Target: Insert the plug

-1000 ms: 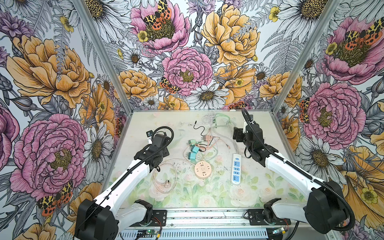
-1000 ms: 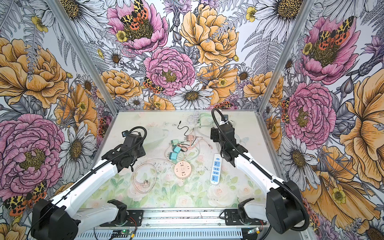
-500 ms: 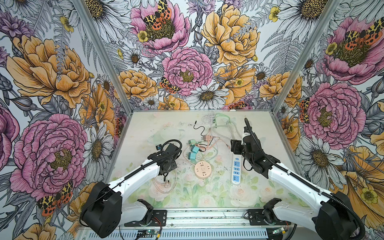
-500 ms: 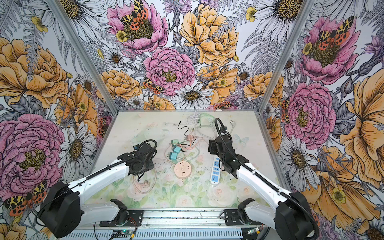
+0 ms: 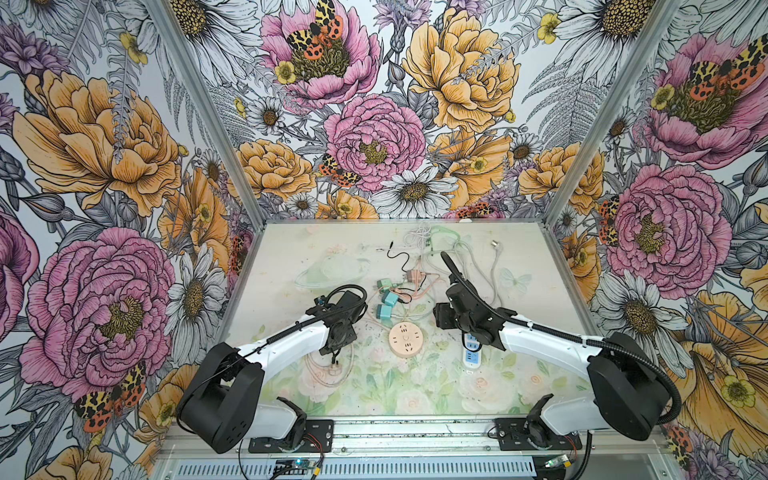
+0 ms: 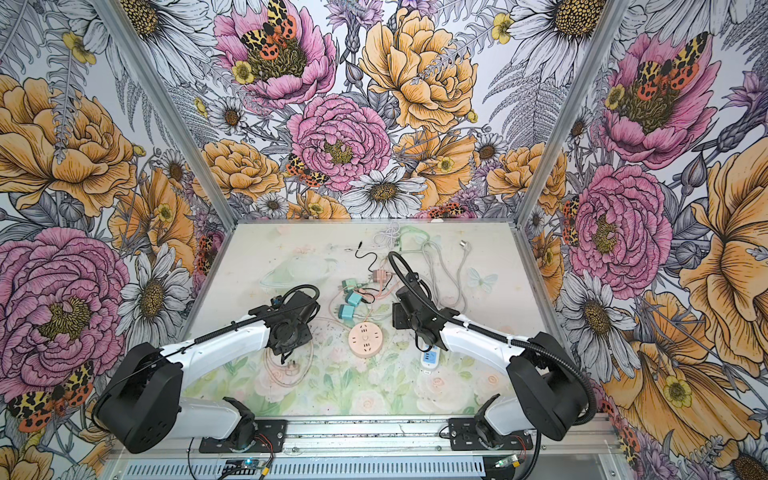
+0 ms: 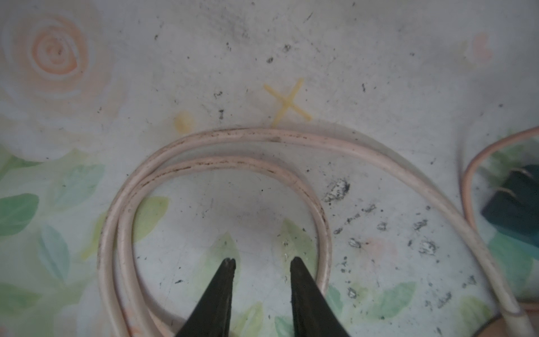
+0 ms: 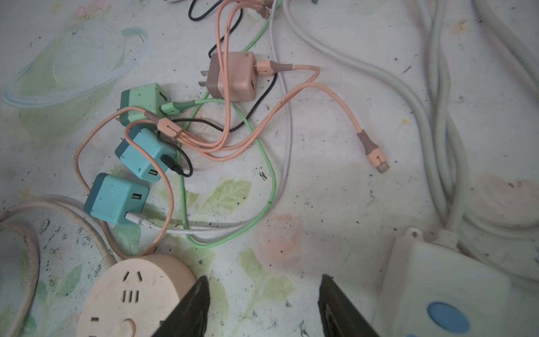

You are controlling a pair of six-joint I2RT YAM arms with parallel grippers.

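The left arm (image 5: 291,337) and right arm (image 5: 544,338) stretched forward and inward, wrists bent downward. The left gripper (image 7: 261,262) had its jaws a narrow gap apart, empty. The right gripper (image 8: 265,280) had its jaws spread wider, gripping nothing.

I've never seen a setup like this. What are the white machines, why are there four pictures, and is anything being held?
These are two robot arms, a left arm and a right arm, mounted at the front of a flower-papered booth. Two pictures look down from two overhead cameras. The other two come from a small camera on each arm's wrist, looking past its black fingers.

On the table lie a round pink socket, a white power strip, four cube chargers with tangled cables, and a looped pink cord.

The left end effector hovers over that loop. The right end effector hangs between socket and strip. Both are open and hold nothing.
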